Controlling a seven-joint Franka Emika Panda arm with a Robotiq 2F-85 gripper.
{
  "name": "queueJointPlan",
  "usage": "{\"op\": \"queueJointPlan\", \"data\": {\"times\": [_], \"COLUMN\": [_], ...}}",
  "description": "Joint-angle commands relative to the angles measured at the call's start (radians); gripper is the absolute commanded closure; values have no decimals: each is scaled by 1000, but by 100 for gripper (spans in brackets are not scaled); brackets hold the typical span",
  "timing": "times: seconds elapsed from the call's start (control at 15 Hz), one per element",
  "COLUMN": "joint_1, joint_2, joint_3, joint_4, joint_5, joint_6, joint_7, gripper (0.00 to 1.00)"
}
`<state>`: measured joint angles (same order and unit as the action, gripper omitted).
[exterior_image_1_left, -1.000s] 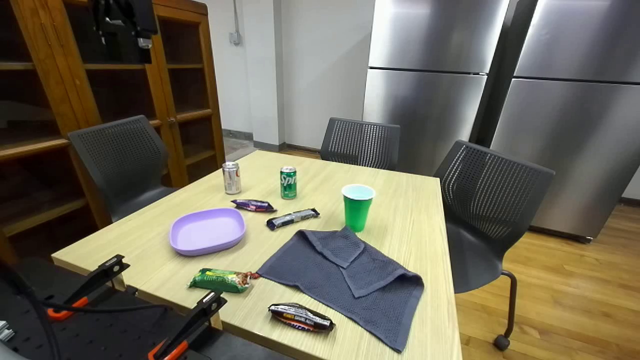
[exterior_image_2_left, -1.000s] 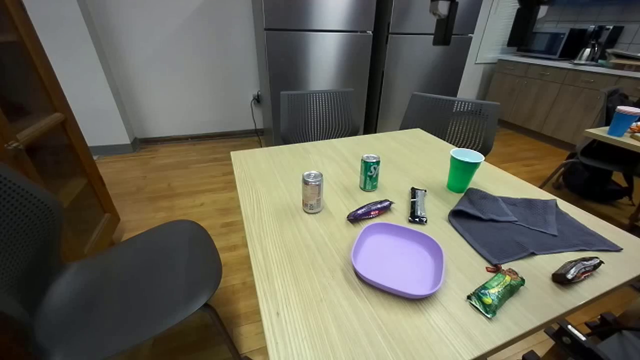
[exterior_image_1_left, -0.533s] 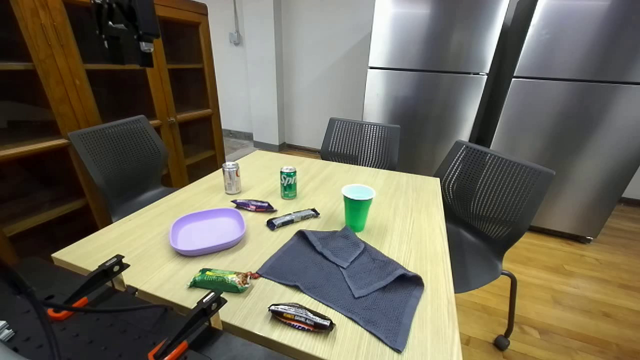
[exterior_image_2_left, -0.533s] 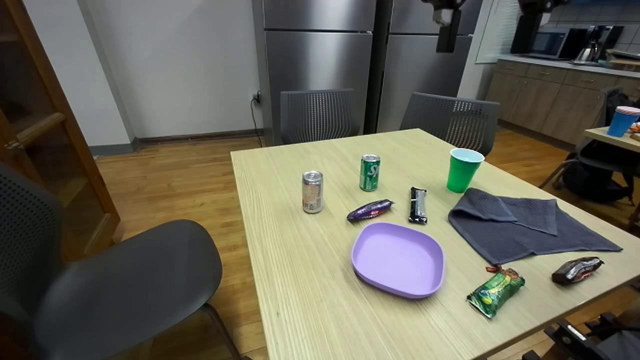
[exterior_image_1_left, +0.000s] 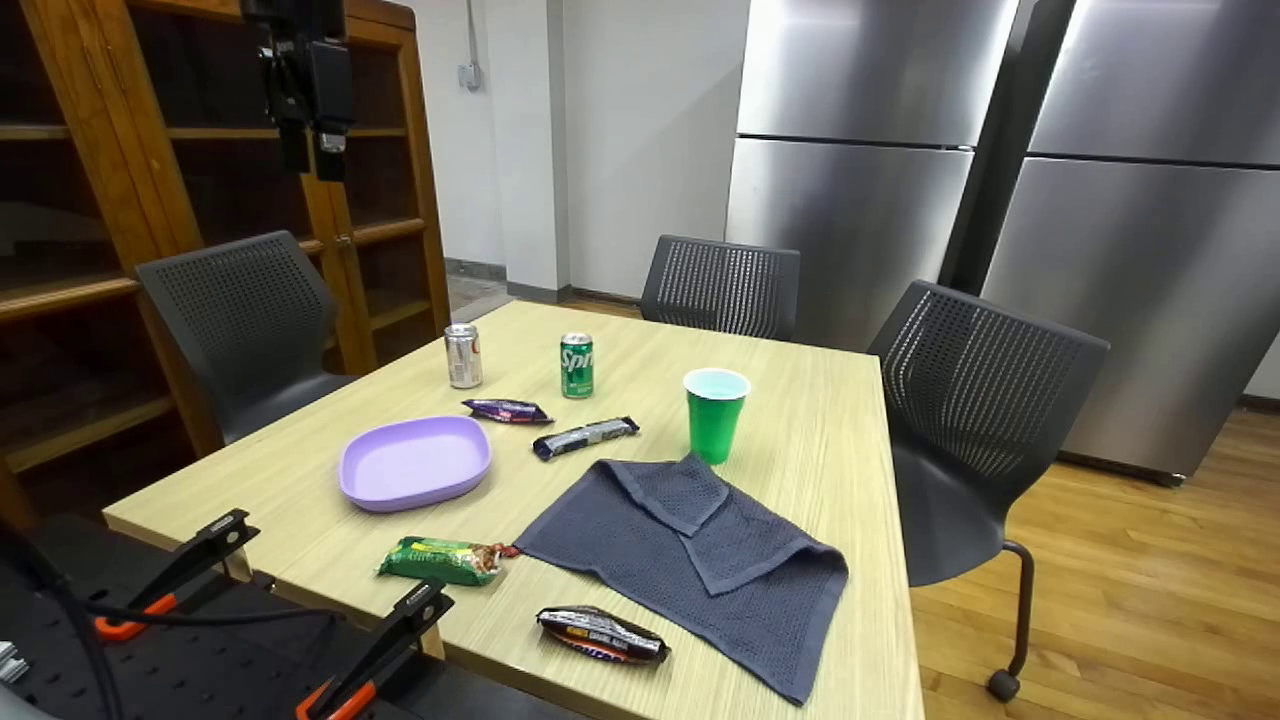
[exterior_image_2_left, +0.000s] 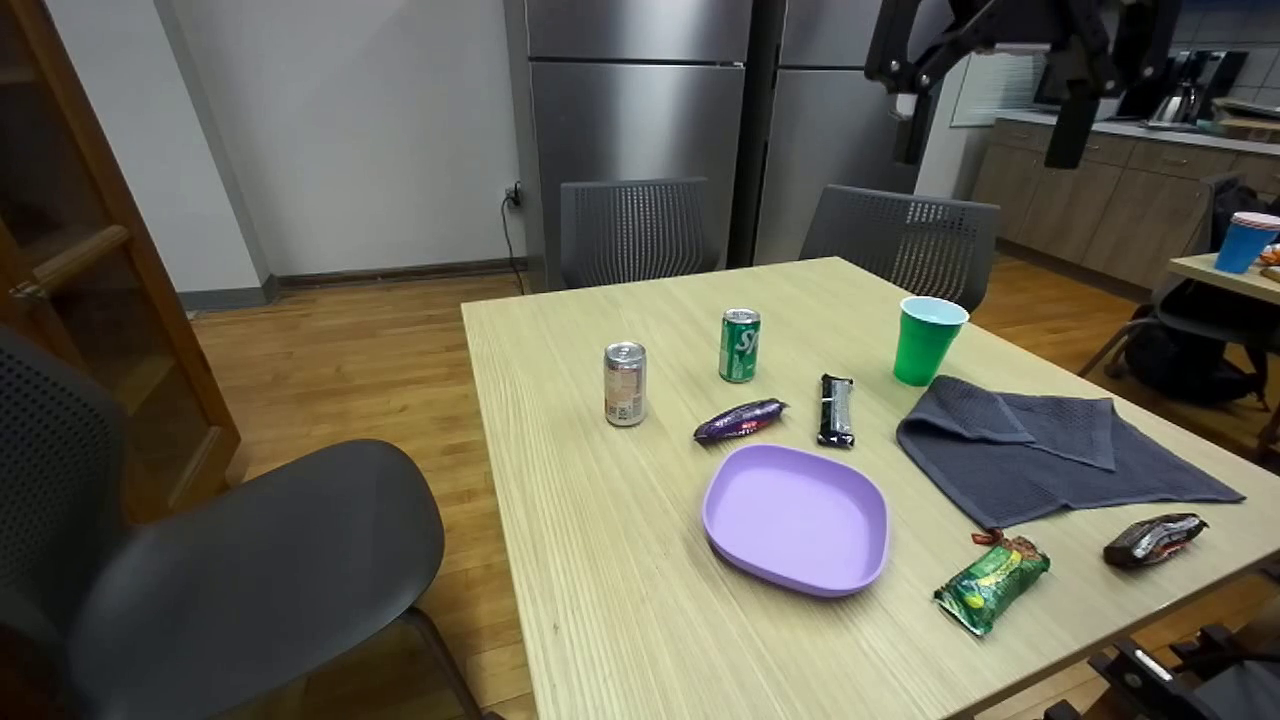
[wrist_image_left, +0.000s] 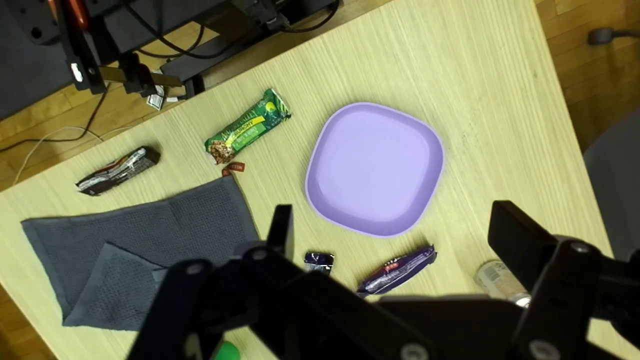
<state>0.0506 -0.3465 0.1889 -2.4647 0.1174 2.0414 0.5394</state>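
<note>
My gripper (wrist_image_left: 392, 215) hangs in the air above the table with its black fingers wide apart and nothing between them. It also shows at the top of both exterior views. Below it in the wrist view lie a lilac plate (wrist_image_left: 375, 170) and a purple-wrapped bar (wrist_image_left: 398, 271). A dark and silver bar (exterior_image_2_left: 836, 411) is partly covered by the left finger in the wrist view. The silver can (exterior_image_2_left: 625, 384) stands upright, half hidden behind the right finger there. Farther off stand a green Sprite can (exterior_image_2_left: 739, 346) and a green cup (exterior_image_1_left: 715, 415).
A dark grey towel (exterior_image_1_left: 690, 550) lies partly folded on the table (exterior_image_1_left: 800, 390). Near the table edge rest a green granola bar (exterior_image_1_left: 445, 561) and a brown-wrapped bar (exterior_image_1_left: 603, 635). Orange-tipped clamps (exterior_image_1_left: 375, 650) grip that edge. Chairs (exterior_image_1_left: 990, 430) stand around.
My gripper has come lower and, in an exterior view, further to the right, so more of it shows. Its fingers stay apart. Everything on the table stays where it was.
</note>
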Motion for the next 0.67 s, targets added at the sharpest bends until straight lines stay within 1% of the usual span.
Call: {"op": "queueJointPlan", "data": {"times": [0.0,0.33,0.6], "joint_1": [-32,-58,-61], "joint_2": [18,53,80], "joint_3": [-4,-34,-73], "joint_4": [-35,-84,-132], "joint_5": [-8,-1,18], "joint_6": [48,95,176], "joint_7": [102,212,224], "gripper": [0,0,0]}}
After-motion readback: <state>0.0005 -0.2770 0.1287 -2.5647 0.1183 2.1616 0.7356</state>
